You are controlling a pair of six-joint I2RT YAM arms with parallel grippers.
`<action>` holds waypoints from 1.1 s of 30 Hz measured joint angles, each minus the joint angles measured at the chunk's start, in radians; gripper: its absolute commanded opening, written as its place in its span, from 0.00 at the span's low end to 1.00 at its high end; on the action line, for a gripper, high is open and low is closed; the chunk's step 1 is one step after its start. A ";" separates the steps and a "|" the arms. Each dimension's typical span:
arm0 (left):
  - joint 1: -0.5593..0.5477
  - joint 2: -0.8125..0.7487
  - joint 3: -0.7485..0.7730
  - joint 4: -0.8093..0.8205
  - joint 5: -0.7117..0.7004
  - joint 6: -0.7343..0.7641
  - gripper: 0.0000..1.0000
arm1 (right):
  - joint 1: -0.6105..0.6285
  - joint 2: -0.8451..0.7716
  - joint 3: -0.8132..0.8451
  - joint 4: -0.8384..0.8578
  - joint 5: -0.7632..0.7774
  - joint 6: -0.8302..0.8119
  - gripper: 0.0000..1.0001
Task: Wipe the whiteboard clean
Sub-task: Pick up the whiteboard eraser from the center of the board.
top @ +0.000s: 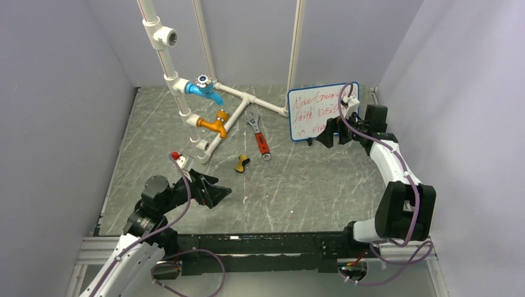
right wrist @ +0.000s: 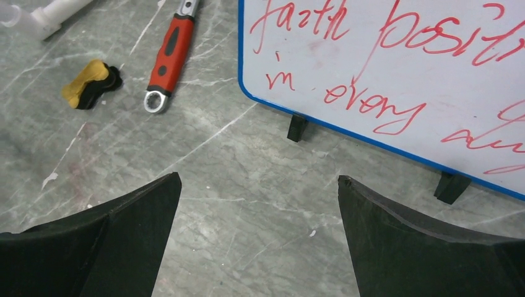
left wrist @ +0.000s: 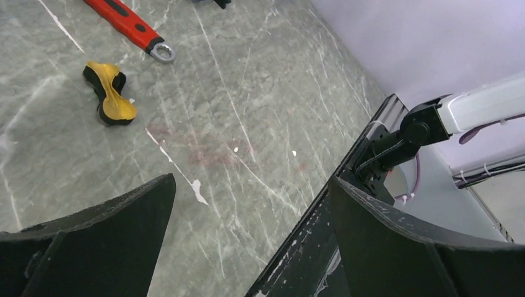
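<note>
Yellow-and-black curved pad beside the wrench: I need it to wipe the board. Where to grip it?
The yellow-and-black curved pad: probably across its narrow waist, open left pincer coming from above; it lies on the grey table, clear of the red-handled wrench.

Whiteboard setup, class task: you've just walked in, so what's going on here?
The right end effector hangs open just in front of the whiteboard, holding nothing. It stands upright at the back right of the table, its red writing not yet wiped. The left end effector is open too, well above the table near its base. A yellow-and-black block, perhaps the eraser, lies untouched near a red wrench.
</note>
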 measured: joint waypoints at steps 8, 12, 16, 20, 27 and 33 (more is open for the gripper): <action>-0.277 0.228 -0.021 0.120 -0.305 -0.024 0.97 | -0.007 0.001 -0.041 0.015 -0.108 0.009 1.00; -0.464 0.433 0.005 0.118 -0.579 -0.007 0.91 | -0.006 0.003 -0.041 0.015 -0.122 0.008 1.00; -0.551 0.631 0.114 0.115 -0.765 0.045 0.87 | -0.006 0.009 -0.041 0.015 -0.129 0.008 1.00; -0.556 0.814 0.256 0.132 -0.869 0.106 0.79 | -0.007 0.014 -0.041 0.012 -0.129 0.002 1.00; -0.509 1.121 0.474 0.113 -0.898 0.193 0.67 | -0.013 0.014 -0.041 0.002 -0.129 -0.004 1.00; -0.438 1.247 0.576 0.055 -0.895 0.236 0.59 | -0.024 0.014 -0.041 -0.009 -0.130 -0.011 1.00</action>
